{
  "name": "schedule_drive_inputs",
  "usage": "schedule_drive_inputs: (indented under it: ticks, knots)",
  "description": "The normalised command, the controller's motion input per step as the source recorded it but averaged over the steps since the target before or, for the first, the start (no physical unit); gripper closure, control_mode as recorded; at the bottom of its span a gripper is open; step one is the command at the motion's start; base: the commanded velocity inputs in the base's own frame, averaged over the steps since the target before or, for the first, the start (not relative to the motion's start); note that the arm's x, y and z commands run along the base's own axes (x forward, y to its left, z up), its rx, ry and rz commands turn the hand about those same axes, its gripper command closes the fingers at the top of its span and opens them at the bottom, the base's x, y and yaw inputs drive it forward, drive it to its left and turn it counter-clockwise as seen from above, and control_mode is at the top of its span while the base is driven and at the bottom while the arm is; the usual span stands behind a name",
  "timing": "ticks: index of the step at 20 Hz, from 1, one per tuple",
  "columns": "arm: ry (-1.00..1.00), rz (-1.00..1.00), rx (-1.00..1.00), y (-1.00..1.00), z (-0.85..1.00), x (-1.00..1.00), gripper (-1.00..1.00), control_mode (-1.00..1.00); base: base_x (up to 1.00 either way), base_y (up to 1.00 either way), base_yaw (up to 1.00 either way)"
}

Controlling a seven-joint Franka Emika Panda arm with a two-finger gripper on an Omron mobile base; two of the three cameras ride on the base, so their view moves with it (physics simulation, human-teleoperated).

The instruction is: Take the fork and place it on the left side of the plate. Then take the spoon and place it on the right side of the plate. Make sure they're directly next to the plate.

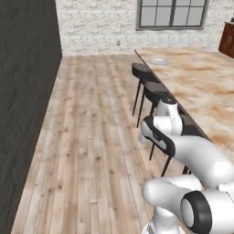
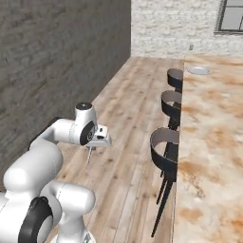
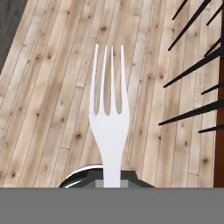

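Observation:
My gripper (image 2: 94, 141) is shut on the fork (image 3: 108, 127), a pale silver fork whose tines point away from the hand over the wood floor. In the right base view the fork (image 2: 88, 154) hangs thin below the hand, left of the stools. The round light plate (image 1: 158, 61) lies far off on the long counter near its far left corner; the right base view has the plate (image 2: 199, 70) at the counter's far end. The spoon is out of view.
A long mottled brown counter (image 1: 205, 91) runs along the right. Three dark stools (image 2: 165, 148) line its edge, between the arm and the counter top. A dark wall (image 1: 27, 100) bounds the left. Open wood floor (image 1: 91, 137) lies between.

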Motion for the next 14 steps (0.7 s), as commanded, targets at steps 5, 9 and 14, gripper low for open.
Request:
schedule_drive_inputs:
  ticks: [5,9,14]
  knots:
    - [0.0,0.0,0.0,0.0,0.0,0.0,1.0,1.0,0.78,0.41,-0.32]
    - [0.0,0.0,0.0,0.0,0.0,0.0,1.0,1.0,0.74,0.42,-0.36]
    - [0.0,0.0,0.0,0.0,0.0,0.0,1.0,1.0,0.71,0.42,-0.38]
